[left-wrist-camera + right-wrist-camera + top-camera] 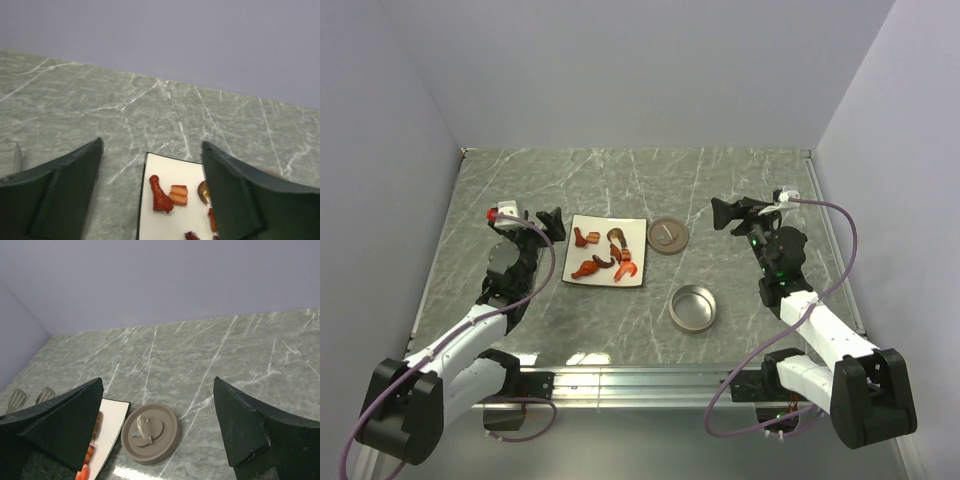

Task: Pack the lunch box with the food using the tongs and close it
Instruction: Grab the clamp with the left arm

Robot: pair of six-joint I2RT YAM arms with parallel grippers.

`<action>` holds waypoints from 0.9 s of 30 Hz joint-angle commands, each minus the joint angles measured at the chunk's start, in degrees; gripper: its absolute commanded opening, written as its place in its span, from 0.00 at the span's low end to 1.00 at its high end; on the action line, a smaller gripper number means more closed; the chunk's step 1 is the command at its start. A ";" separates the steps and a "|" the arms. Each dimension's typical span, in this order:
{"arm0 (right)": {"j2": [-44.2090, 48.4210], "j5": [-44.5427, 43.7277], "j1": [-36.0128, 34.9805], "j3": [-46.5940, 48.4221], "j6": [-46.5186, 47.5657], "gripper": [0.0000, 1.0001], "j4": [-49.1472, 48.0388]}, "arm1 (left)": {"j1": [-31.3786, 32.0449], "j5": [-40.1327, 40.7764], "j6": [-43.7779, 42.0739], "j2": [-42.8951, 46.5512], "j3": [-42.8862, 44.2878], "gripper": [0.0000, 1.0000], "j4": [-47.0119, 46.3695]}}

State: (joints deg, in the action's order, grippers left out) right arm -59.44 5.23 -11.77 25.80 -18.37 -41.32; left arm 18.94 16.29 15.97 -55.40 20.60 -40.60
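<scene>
Grey-green marble-patterned table (620, 180), walled in pale lavender on three sides, carries everything for the lunch job. The food (605, 255), small red-orange and brown curved pieces, lies scattered on a white square plate (636, 230) near the middle of the table. The lunch box (692, 310), a shallow round silver tin, sits open on the near side of the plate's right corner, apart from it and roughly midway between the two arms. Its flat greyish-brown lid (667, 236), with a small raised handle on top, lies flat just beside the plate's far right corner, well apart from the tin.

The left end effector (548, 222) hangs just off the plate's left edge, its dark fingers spread wide with nothing between them; its wrist camera looks down on the plate's far left corner and a few pieces of food. The right end effector (720, 214) is likewise spread wide and holds nothing. It points level toward the far wall; the lid lies lower, between it and the plate. Only the tongs' (46, 395) two flattened silver tips show, in the right wrist view, resting on the table beyond the plate's left side; one of that camera's own fingers hides the rest of them.
</scene>
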 commanded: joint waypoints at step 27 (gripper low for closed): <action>-0.24 -4.00 -0.45 0.13 -0.35 0.98 -0.43 | -0.22 27.03 10.31 -11.20 13.83 0.99 22.30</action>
State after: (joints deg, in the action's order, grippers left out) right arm -59.75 2.37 -11.77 25.80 -18.41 -40.99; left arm 18.94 38.26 24.60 -63.44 30.20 -22.11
